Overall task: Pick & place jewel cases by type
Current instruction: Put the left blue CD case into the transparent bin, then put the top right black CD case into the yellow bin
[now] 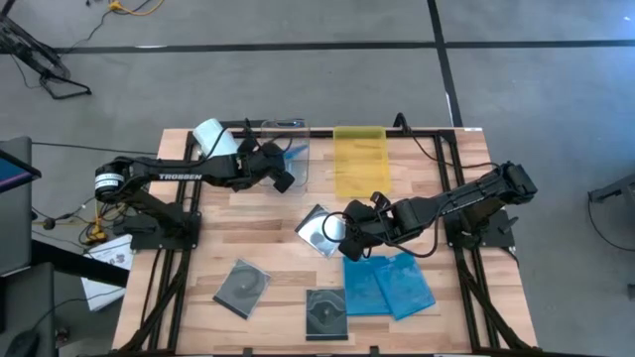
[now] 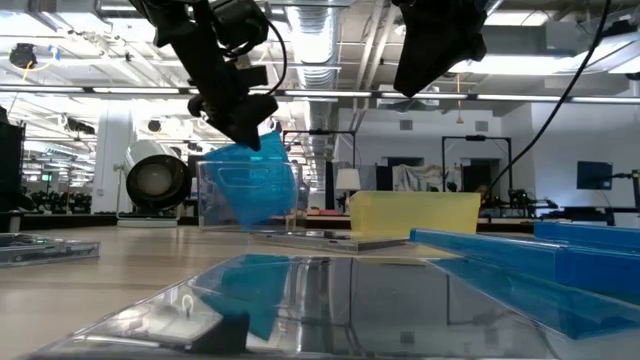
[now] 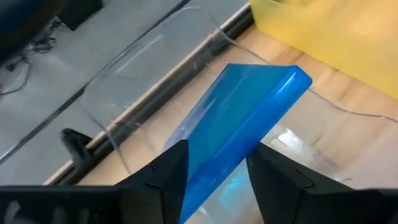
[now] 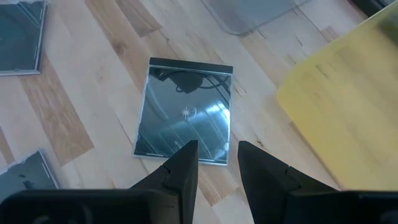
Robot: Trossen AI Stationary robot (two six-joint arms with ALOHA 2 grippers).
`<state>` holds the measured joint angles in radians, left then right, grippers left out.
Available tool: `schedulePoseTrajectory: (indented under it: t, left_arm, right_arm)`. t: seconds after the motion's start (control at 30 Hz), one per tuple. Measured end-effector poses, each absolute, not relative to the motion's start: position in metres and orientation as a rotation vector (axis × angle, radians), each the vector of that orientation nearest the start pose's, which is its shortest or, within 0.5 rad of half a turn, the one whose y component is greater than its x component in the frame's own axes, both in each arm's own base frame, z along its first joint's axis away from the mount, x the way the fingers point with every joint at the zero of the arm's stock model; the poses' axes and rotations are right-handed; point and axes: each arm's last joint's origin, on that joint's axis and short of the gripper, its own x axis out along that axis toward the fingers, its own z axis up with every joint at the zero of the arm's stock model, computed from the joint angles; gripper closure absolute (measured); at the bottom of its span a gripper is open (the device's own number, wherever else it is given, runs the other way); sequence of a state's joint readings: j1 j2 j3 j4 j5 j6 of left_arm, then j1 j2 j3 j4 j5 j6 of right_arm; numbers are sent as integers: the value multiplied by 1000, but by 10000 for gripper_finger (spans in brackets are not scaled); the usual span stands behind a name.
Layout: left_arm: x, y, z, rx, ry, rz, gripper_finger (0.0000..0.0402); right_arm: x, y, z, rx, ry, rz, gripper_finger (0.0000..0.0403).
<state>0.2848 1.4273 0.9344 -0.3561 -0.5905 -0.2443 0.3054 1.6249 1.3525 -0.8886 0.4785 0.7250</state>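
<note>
a blue jewel case (image 3: 239,124) stands tilted between the fingers of the left tool (image 3: 214,168) over the clear tray (image 1: 290,149) near the far edge of the counter (image 1: 268,213), left of centre; the fingers sit just beside the case's faces and whether they press on it cannot be told, nor whether the case's lower edge touches the tray floor. the low view shows the case leaning inside the tray's clear walls. a white roll (image 1: 213,137) lies at the far left corner, just beside the left arm. the yellow tray (image 1: 361,159) sits next to the clear tray along the far edge, with a narrow strip of bare wood between them.

the right tool (image 4: 217,158) hovers over the counter's middle, its fingers partly apart and holding nothing, directly above the near edge of a clear jewel case with a disc (image 4: 185,115) that lies flat on the wood. two more blue jewel cases (image 1: 387,286) lie flat and overlapping toward the near right corner, just beside that arm. two dark grey jewel cases (image 1: 241,286) rest near the near edge, left of centre, one turned askew and the other (image 1: 326,314) square to the edge, apart from each other. open wood shows along the left edge and between the trays and the cases in the counter's middle.
</note>
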Motion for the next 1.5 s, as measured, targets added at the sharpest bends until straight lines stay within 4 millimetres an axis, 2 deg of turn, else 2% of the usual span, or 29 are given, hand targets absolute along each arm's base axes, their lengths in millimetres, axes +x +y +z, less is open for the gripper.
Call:
schedulePoseTrajectory:
  t: [0.53,0.97,1.03,1.17,1.3,1.37,1.5]
  left_arm:
    - [276,91,232,-157,778,693,232]
    - [277,91,234,-189,765,670,232]
    - [281,91,245,-220,728,627,232]
    - [290,88,288,-285,629,460,232]
    - [295,72,326,-326,590,246,232]
    - [294,60,337,-315,587,175,232]
    - [279,34,342,-298,656,99,232]
  right_arm:
    - [313,85,273,194,947,-512,295]
    - [313,85,273,195,947,-512,295]
    - [313,85,273,195,947,-511,295]
    - [313,85,273,193,950,-507,295]
    - [312,88,273,188,953,-494,295]
    - [311,91,273,196,961,-476,295]
    - [309,99,272,212,976,-438,295]
